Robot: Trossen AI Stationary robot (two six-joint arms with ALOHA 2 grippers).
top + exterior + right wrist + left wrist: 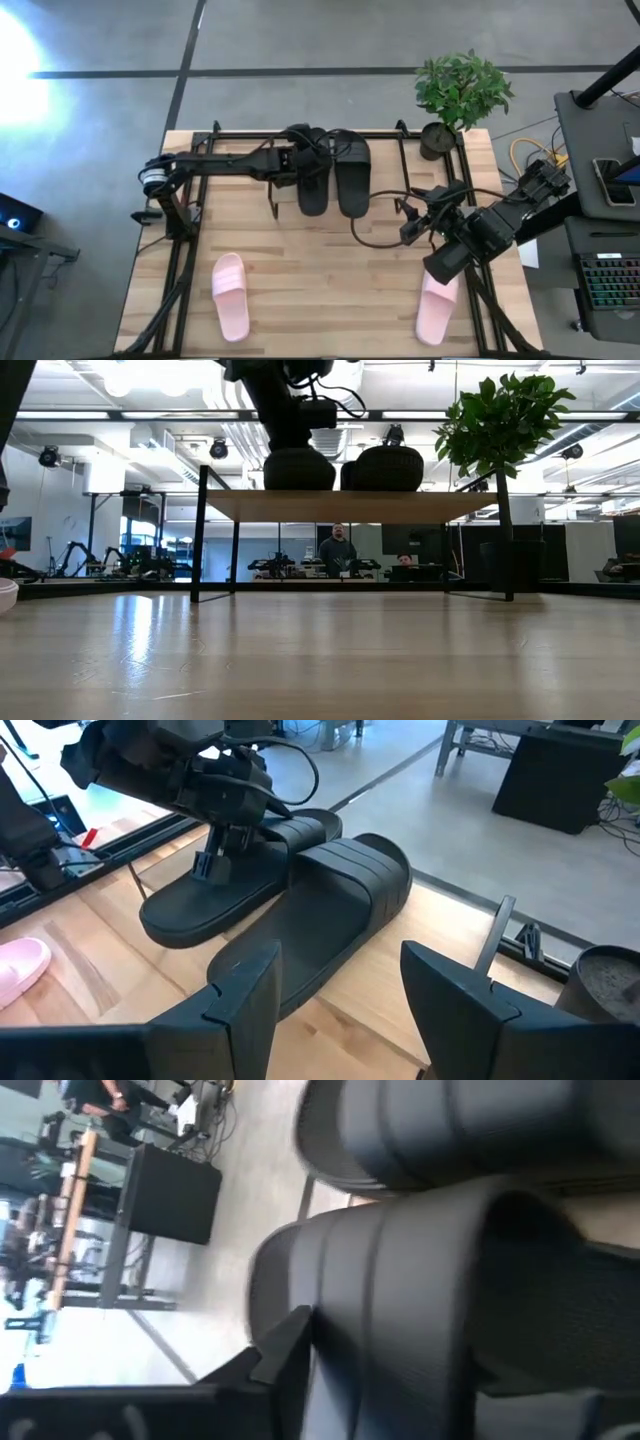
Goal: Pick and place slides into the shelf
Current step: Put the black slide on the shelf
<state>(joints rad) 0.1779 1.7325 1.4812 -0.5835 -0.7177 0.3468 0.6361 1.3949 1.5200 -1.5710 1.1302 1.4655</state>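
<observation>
The shelf [395, 200] is a black-framed rack with a wood board top [350, 506]. Both black slides lie side by side on that board, soles down: the left one [312, 185] [200, 905] and the right one [352, 175] [330, 910]. My left gripper [222, 855] [298, 162] reaches in from the table's left and is at the left black slide just behind its strap. My right gripper [340, 960] [415, 215] is open and hovers to the right of the black pair, touching nothing. Two pink slides [230, 295] [437, 305] lie on the table near its near edge. My left gripper is on the left black slide's side edge [200, 885], just behind the strap. One finger [206, 867] stands outside the sole and the other over the footbed, coming from the table's left and above, across the slide. The slide lies flat on the shelf board.
A potted plant [455, 95] stands at the shelf's far right corner. Cables loop over the board near my right arm [375, 235]. Bare wood lies between the two pink slides [330, 300]. People sit in the room beyond the table [338, 550].
</observation>
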